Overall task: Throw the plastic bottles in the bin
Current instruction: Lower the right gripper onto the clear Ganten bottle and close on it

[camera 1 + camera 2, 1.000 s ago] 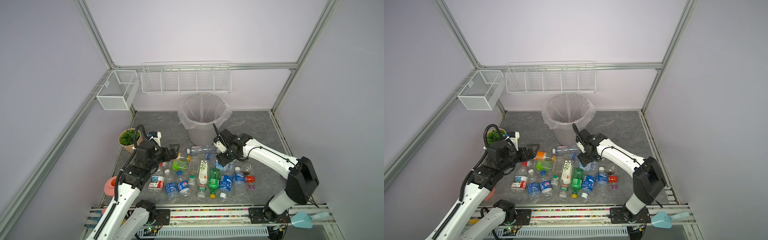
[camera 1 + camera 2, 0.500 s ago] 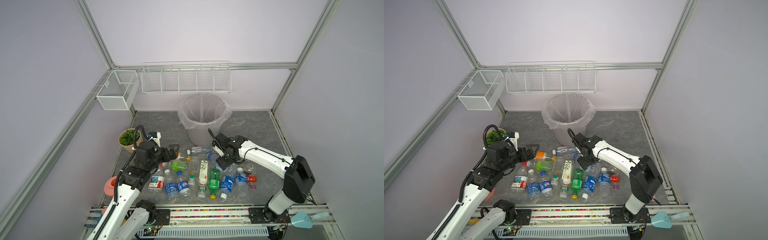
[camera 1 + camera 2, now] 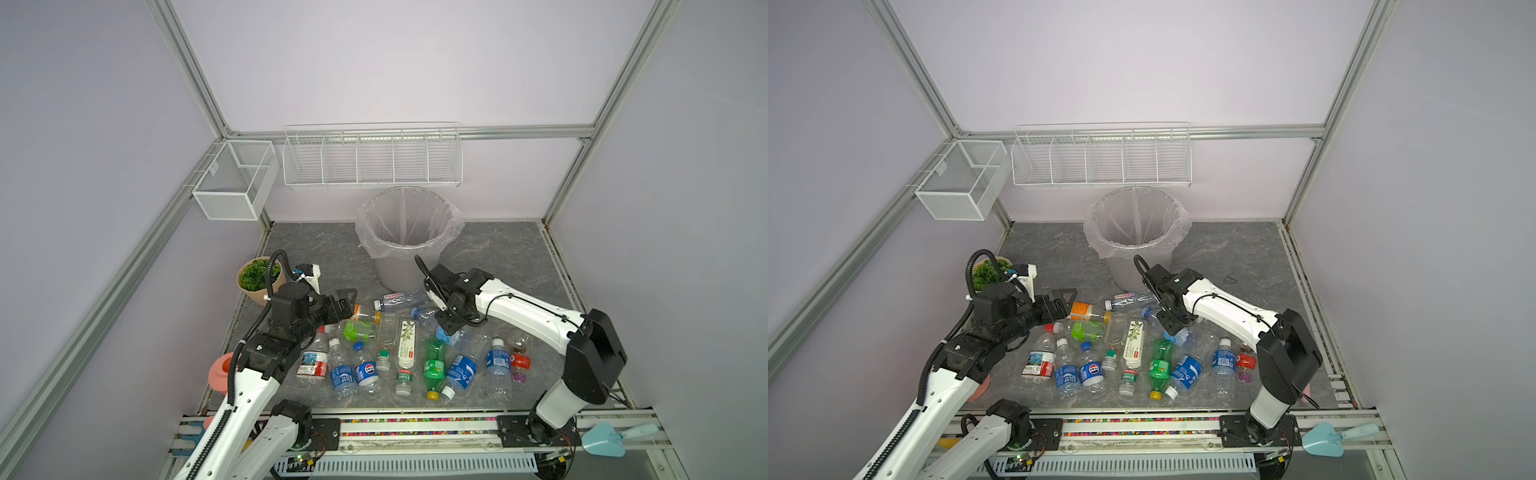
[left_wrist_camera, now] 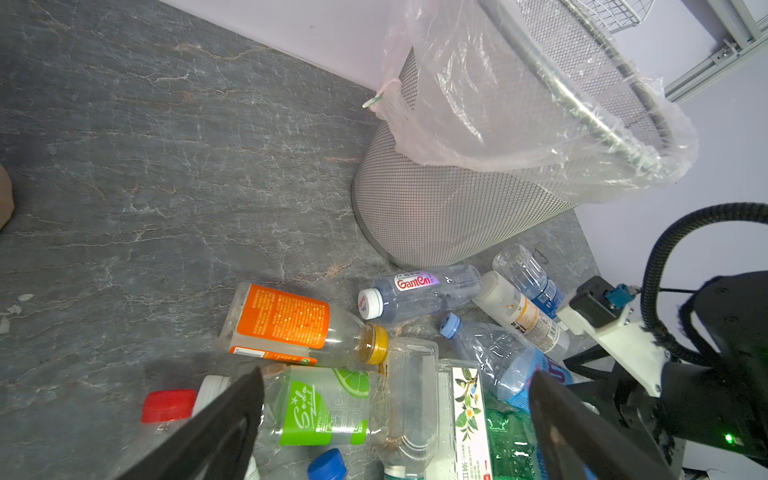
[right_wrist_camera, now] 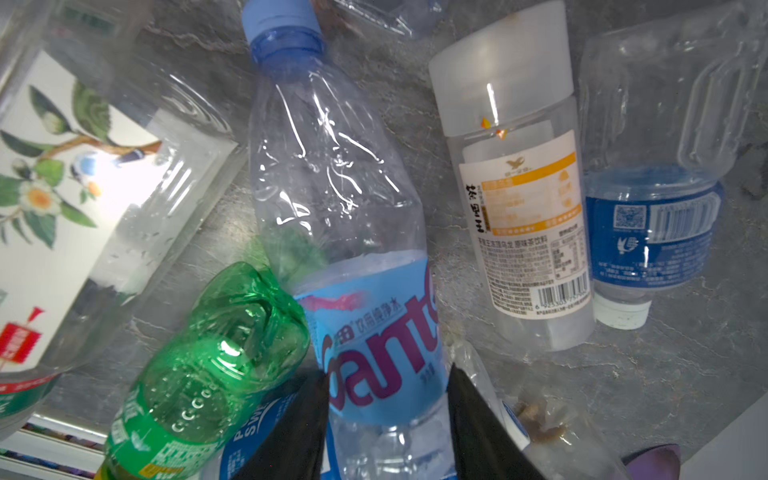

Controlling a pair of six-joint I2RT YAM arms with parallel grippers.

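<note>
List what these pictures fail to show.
- Bin floor: both top views, hidden by its near wall and liner.
- Right gripper grip on the light-blue-label bottle: right wrist view, fingers cut off by the edge; contact unclear.
- Pink object: both top views, left arm covers most.

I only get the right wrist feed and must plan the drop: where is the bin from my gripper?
Observer: The bin stands upright just beyond the right gripper, toward the back wall; the gripper is closing over the blue-label bottle.
Operator: Anything in it?
Observer: Only the clear liner shows inside in both top views; no bottle.
Operator: And the left arm?
Observer: The left gripper is open, holding nothing, beside the orange-label bottle.
</note>
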